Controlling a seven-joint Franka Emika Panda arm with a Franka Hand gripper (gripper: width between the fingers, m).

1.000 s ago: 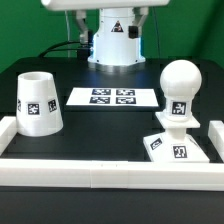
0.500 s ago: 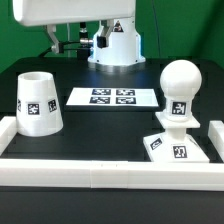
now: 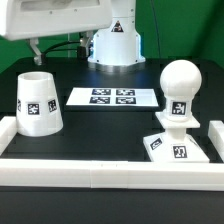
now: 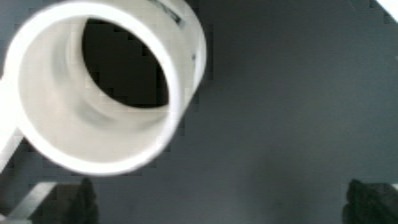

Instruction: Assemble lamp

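Note:
The white tapered shade [image 3: 38, 102] stands mouth up at the exterior view's left, with a tag on its side. In the wrist view its open rim [image 4: 36, 90] fills much of the picture, seen from above. The rounded bulb [image 3: 182, 85] stands upright on the flat square base [image 3: 178, 147] at the exterior view's right. My gripper [image 3: 36, 48] hangs above the shade, apart from it. In the wrist view the gripper [image 4: 214, 205] is open and empty, with the dark fingertips [image 4: 54, 205] far apart.
The marker board [image 3: 112, 97] lies flat between the shade and the bulb. A white rail [image 3: 110, 172] edges the table's front and sides. The robot's white pedestal [image 3: 115, 45] stands behind the marker board.
The arm has swung from the top centre toward the exterior view's left and come lower, over the shade. The lamp parts have not moved.

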